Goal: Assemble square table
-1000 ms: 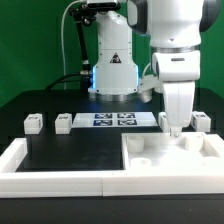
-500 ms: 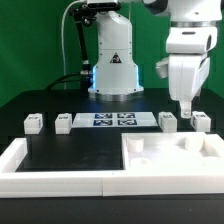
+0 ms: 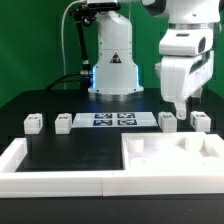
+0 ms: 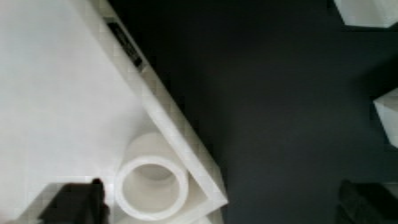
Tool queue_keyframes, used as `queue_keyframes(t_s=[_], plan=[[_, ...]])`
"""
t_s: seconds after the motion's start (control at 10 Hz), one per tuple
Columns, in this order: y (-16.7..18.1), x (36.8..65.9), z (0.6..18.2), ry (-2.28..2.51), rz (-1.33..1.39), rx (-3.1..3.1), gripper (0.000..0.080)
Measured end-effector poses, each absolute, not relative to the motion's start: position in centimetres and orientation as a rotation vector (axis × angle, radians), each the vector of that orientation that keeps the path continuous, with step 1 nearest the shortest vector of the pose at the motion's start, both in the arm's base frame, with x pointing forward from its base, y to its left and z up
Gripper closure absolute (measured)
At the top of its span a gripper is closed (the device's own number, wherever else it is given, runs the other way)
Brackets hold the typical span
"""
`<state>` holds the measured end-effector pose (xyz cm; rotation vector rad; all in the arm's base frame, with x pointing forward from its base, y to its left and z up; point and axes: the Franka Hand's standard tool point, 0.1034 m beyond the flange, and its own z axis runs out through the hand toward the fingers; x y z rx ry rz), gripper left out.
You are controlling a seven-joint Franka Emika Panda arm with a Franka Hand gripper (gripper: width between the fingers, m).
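Exterior view: the gripper (image 3: 179, 106) hangs high over the far right of the scene, above the gap between the two right-hand legs (image 3: 167, 121).
Change: a second ago it was down at the far edge of the square slab (image 3: 170, 160). It has since lifted clear and now leans slightly toward the exterior view's left. The slab has not moved.
Meaning: setting the slab in place looks finished. The arm seems to be between steps, probably about to fetch a first leg.
Jaws: released. In the wrist view the gripper (image 4: 219, 203) shows two dark fingertips spread wide, with nothing between them.
Slab place: near right corner of the table, tucked against the border wall (image 3: 55, 178) on its near and right sides.
Slab heading: it lies flat with the socket side up, and one round socket (image 4: 151, 187) shows near a corner. Being square it has no long axis, and its edges run parallel to the wall.
Slab edge: the wrist view shows a dark patch on it, too blurred to call a tag.
Legs: four in a row running left to right along the far side, two on each side of the marker board (image 3: 113, 120), all apart from the slab. They are too small to tell their own long axis.
Next move: likely a descent onto a right-hand leg, which will need the jaws centred on a small block.
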<state>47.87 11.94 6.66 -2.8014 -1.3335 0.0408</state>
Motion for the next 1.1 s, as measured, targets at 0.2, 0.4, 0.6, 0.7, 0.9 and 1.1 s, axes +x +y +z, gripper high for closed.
queue_keyframes(t_s=[0.2,0.4,0.6,0.7,0.9,1.1], plan=[[12.6,47.0,6.4,-1.061,0.037,-2.918,0.0151],[13.4,46.3,6.1,-0.715,0.055,-3.016,0.0151],[13.9,46.1,6.0,-0.443,0.069,-3.055,0.0151],[14.1,46.1,6.0,-0.297,0.075,-3.066,0.0151],[14.5,45.9,6.0,-0.05,0.089,-3.067,0.0151],[16.3,44.6,5.6,0.216,0.119,-3.065,0.0151]])
